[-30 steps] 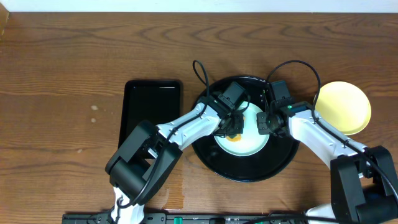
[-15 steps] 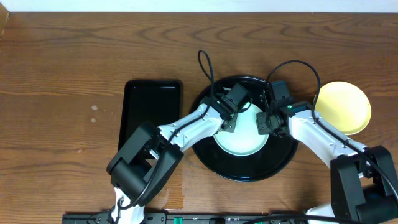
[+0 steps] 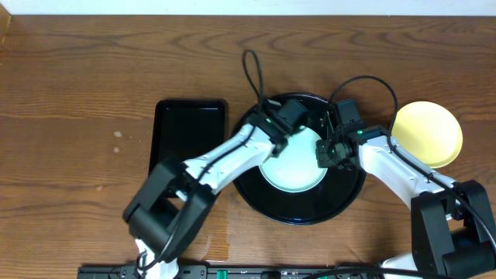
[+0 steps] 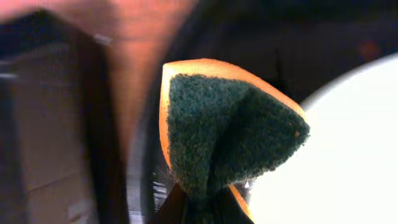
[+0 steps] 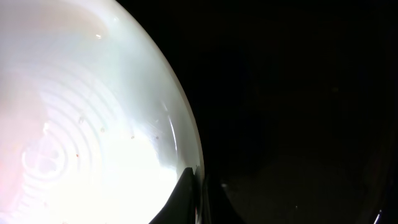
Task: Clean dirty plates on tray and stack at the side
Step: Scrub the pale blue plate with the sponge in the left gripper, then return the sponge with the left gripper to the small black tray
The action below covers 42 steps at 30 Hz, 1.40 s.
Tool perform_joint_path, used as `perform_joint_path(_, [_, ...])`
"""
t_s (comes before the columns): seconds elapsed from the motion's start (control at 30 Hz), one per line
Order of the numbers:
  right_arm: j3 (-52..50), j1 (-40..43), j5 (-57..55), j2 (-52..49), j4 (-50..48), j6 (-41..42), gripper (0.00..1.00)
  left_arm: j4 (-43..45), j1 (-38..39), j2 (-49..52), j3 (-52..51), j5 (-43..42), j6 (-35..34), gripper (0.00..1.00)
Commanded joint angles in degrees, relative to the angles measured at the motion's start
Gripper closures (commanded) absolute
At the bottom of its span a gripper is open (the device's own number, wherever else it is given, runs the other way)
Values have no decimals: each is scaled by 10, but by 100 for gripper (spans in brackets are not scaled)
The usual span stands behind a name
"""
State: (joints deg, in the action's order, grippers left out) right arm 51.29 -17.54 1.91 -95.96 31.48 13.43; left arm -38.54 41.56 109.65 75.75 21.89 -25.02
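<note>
text: none readable | labels: none | numbers: none

Warm brown bench [image 3: 93,93] with darker wavy grain. Glossy black round tray [image 3: 302,208]; black rectangular tray [image 3: 190,136] as well. Pale mint plate [image 3: 298,167], near white under glare, with faint concentric rings and tiny brownish specks. Pale yellow plate [image 3: 430,132], plain. Sponge [image 4: 224,137] of dark green scouring fibre on orange backing. White arms [image 3: 232,155] with black joints.
</note>
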Motion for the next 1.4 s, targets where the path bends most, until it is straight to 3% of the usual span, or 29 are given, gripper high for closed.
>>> perform_joint_path(0.0, [-15,3,-47,-23,18,2,99,-10,-13,-30,1,47,-6,92])
perform_joint_path(0.17, [-15,3,-47,-23,20,2,99,-35,-34,-61,1,20,-43,92])
perform_joint_path(0.37, [-1,3,-54,-8,40,-12,99,-51,-109,-144,0,-181,-44,92])
perform_joint_path(0.5, [15,3,-56,18,57,-24,99,-83,-189,-193,-3,-244,-40,92])
perform_joint_path(0.73, [22,3,-55,67,66,-33,99,-121,-312,-209,-76,-255,50,92])
perform_joint_path(1.03, [22,3,-11,77,95,-53,99,37,-381,-208,-249,-249,64,89])
perform_joint_path(1.07, [22,3,-11,76,102,-40,94,49,-383,-208,-261,-249,66,88])
perform_joint_path(1.13, [21,5,-9,71,111,-15,84,68,-384,-208,-280,-249,66,76])
perform_joint_path(1.2, [20,7,1,63,114,-3,71,74,-384,-208,-290,-249,66,50])
perform_joint_path(1.27, [18,11,13,53,108,3,68,73,-384,-208,-291,-249,66,37])
perform_joint_path(1.3, [15,14,24,45,101,3,68,73,-384,-208,-291,-249,66,23])
perform_joint_path(1.37, [10,19,45,30,86,3,69,74,-384,-208,-291,-249,66,21])
